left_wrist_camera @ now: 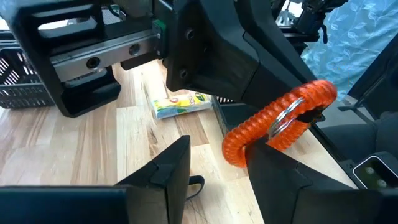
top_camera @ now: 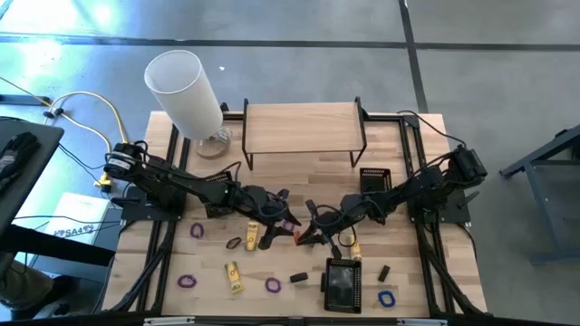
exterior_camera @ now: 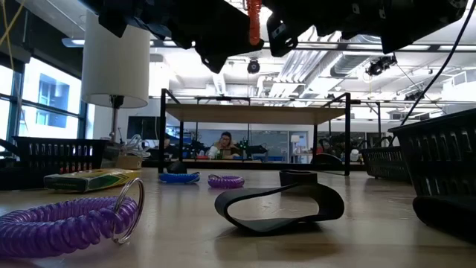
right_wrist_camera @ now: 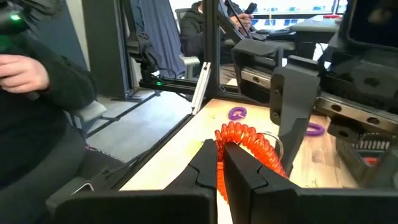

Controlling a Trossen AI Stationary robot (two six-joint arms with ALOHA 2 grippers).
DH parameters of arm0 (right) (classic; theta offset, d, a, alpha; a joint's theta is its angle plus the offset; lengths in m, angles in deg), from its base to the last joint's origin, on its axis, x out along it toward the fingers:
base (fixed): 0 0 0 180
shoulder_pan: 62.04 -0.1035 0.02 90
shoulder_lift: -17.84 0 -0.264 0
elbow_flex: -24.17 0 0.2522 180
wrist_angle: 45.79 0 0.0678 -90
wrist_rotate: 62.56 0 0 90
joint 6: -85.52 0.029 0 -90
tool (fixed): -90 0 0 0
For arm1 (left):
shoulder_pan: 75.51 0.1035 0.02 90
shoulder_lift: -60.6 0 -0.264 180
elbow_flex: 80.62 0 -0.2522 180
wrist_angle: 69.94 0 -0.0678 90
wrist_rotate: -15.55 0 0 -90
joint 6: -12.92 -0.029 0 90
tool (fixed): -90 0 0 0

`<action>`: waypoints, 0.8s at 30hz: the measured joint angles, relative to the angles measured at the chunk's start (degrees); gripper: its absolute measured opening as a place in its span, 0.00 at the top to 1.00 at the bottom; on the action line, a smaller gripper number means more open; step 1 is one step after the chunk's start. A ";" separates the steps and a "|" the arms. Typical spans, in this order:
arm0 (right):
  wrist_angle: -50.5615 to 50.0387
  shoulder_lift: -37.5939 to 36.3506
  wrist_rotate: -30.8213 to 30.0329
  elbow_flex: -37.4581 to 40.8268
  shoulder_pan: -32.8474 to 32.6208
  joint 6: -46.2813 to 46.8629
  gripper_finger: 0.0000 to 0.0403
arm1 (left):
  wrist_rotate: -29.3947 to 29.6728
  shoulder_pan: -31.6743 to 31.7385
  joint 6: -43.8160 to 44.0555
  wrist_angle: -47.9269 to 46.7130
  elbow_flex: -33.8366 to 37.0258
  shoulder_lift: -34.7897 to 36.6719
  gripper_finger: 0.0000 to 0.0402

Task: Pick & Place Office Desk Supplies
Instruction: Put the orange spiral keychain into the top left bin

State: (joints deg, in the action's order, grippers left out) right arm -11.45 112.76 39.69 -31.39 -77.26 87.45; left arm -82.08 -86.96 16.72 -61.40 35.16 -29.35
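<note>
Tools met above the counter's middle: the right tool (right_wrist_camera: 219, 167) was clamped on the orange coil (right_wrist_camera: 247, 144), the left tool (left_wrist_camera: 214, 168) stood part open around its other end. Best to close the left fully before the right lets go.

You won't find much to read here, the print on the yellow pack (left_wrist_camera: 181, 103) is too blurry.

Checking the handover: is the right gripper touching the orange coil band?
Touching. In the right wrist view, the right gripper has its fingers closed on the orange coil band. The left wrist view shows the band against the left gripper too.
</note>
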 joint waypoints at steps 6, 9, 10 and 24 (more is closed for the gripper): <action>-0.11 0.00 -0.30 0.00 0.02 0.00 0.99 | -4.17 -0.69 -2.94 0.04 0.00 0.00 0.65; -0.11 0.00 -0.30 0.00 0.05 0.01 0.99 | -4.25 -1.25 -3.38 0.23 0.00 0.02 0.65; -0.11 0.00 -0.28 0.00 0.15 0.04 0.99 | -4.23 -1.30 -3.72 0.28 0.00 0.00 0.65; -0.79 0.00 -0.10 0.00 1.08 2.86 0.99 | -0.34 -1.51 -3.55 0.39 0.00 0.00 0.79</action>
State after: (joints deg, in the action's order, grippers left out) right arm -12.24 112.76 39.58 -31.39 -76.18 90.31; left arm -82.42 -88.46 13.17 -61.00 35.16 -29.35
